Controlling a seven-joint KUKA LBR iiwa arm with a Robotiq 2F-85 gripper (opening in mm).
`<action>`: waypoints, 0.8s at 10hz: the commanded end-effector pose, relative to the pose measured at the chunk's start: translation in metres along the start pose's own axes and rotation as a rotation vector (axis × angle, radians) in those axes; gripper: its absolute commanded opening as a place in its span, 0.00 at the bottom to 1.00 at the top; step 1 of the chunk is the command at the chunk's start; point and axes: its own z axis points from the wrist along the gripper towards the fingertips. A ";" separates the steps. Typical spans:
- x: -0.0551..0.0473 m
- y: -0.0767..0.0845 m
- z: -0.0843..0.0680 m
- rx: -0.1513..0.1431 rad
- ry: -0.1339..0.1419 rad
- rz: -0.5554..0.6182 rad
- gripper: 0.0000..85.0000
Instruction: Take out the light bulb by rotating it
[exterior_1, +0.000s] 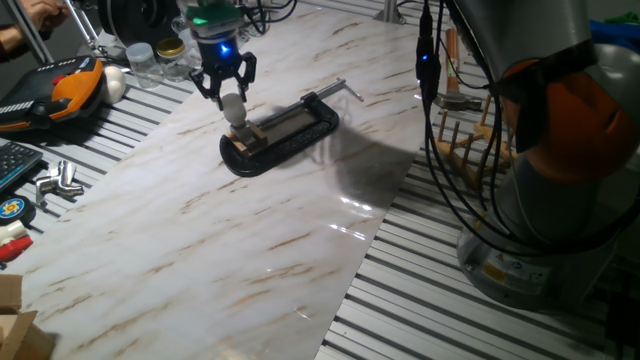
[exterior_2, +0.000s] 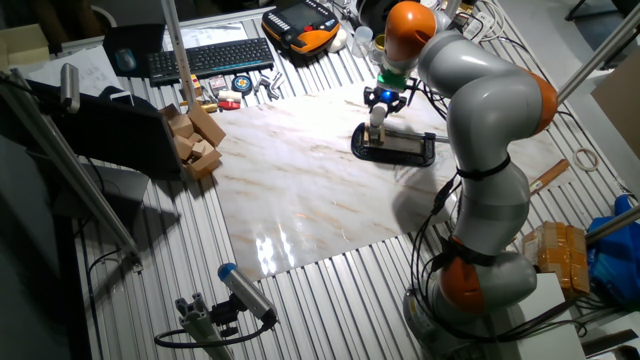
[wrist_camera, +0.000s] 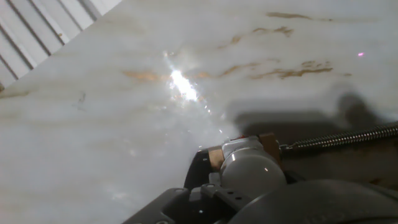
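While the light bulb (exterior_1: 232, 104) stands upright in a small wooden block (exterior_1: 245, 135), its frosted white globe sits between the black fingers (exterior_1: 208, 82) of the gripper (exterior_1: 229, 96), and its grey base meets the block below. From one fixed view the fingers hang down on either side of the globe and look close against it, but whether they actually press on the glass cannot be told from these pictures. In the hand view the bulb (wrist_camera: 252, 171) fills the lower middle of the frame, with dark parts of the hand blurred beneath it and the brown block (wrist_camera: 217, 155) showing behind it.

The block is held in the jaw end of a black C-clamp (exterior_1: 285, 135) that lies flat on the marble-patterned board (exterior_1: 200, 240); the clamp's threaded screw (wrist_camera: 336, 140) runs away from the block toward its handle (exterior_1: 340, 88). In the other fixed view the bulb (exterior_2: 377, 114) and the gripper (exterior_2: 382, 100) sit at the far side of the board, the clamp (exterior_2: 395, 150) beneath them, and the grey and orange arm (exterior_2: 480, 90) arches over from the right.

Beyond the board, on the slatted table (exterior_1: 420, 300), lie clear glass jars (exterior_1: 140, 60), a white egg-shaped object (exterior_1: 115, 82), an orange and black pendant (exterior_1: 60, 90), a keyboard (exterior_2: 210, 58) and an open cardboard box.
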 end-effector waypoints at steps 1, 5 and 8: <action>0.000 0.000 0.000 0.003 0.001 -0.026 0.00; -0.001 0.002 -0.004 0.012 -0.004 -0.083 0.00; -0.002 0.005 -0.011 0.015 -0.002 -0.057 0.00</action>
